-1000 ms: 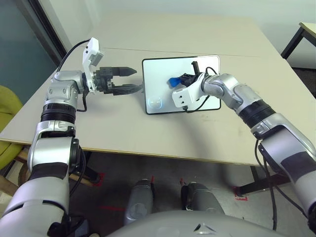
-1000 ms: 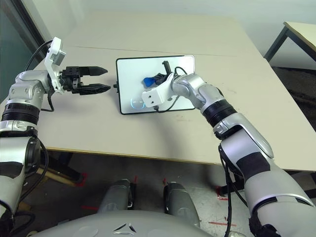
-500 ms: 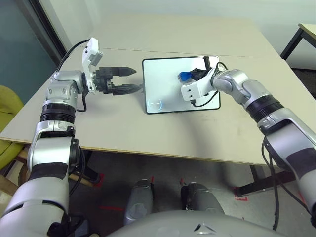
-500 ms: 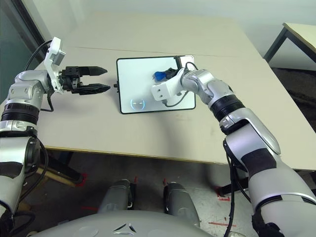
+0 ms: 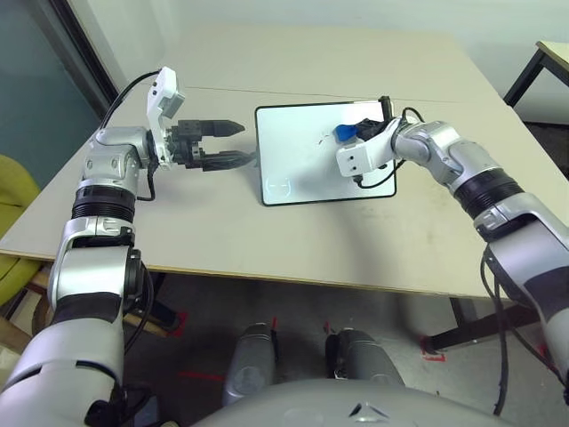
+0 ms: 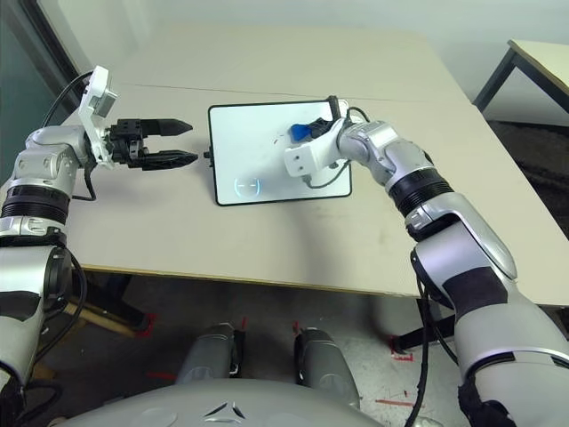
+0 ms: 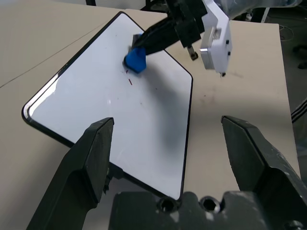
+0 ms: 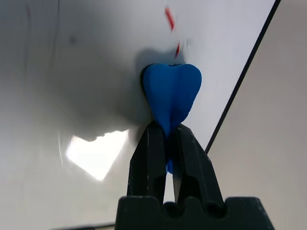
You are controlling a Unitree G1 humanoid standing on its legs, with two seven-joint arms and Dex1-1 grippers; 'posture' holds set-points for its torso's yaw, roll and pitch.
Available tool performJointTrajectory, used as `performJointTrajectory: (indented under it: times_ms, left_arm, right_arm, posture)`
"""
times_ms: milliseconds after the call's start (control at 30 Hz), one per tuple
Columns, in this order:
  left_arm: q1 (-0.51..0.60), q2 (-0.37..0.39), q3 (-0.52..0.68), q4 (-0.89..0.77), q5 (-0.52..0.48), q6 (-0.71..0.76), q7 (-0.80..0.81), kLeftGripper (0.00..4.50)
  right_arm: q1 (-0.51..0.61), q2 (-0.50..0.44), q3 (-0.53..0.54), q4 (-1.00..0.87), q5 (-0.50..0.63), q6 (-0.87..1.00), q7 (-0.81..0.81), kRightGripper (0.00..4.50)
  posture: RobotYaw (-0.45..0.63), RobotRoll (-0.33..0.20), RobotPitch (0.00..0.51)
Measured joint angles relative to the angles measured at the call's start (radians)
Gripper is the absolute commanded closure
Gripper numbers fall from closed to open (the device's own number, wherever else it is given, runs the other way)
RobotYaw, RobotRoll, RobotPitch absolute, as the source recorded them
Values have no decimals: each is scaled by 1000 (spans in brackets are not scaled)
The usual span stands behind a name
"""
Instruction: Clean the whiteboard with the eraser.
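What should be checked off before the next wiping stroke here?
1. Eraser clamped in the right end effector: ok.
2. Eraser pressed on the whiteboard: ok.
3. Board wiped clean: not ok, small red marks remain beside the eraser.
4. Left end effector open, beside the board's edge: ok.
5. Left end effector touching the board: no.
6. Room for a stroke: not ok toward the far frame edge.

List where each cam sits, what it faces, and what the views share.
Head stereo pair: look down over both forearms at the table.
Left wrist: past the open left gripper at the whiteboard.
Right wrist: along the right gripper, shut on the eraser.
Shared: whiteboard, eraser, small red marks beside it.
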State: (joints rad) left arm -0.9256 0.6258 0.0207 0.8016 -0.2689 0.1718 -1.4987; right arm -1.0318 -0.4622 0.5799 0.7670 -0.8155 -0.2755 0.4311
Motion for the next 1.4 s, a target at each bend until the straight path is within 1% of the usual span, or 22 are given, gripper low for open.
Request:
performJointTrajectory:
  times_ms: [267, 933, 1400]
  left_arm:
    - [0, 0, 0, 0, 0, 0, 0, 0]
    - [0, 1, 0, 0, 0, -2, 9, 0]
    - [0, 1, 0, 0, 0, -2, 9, 0]
  right_arm:
    - [5, 49, 9, -30, -2, -2, 18, 4500]
    - [9, 85, 36, -38, -2, -17, 20, 4500]
    - [-15, 90, 36, 68, 9, -17, -36, 4500]
  posture:
    - [163, 0, 14]
    - [169, 0, 0]
    - [165, 0, 1]
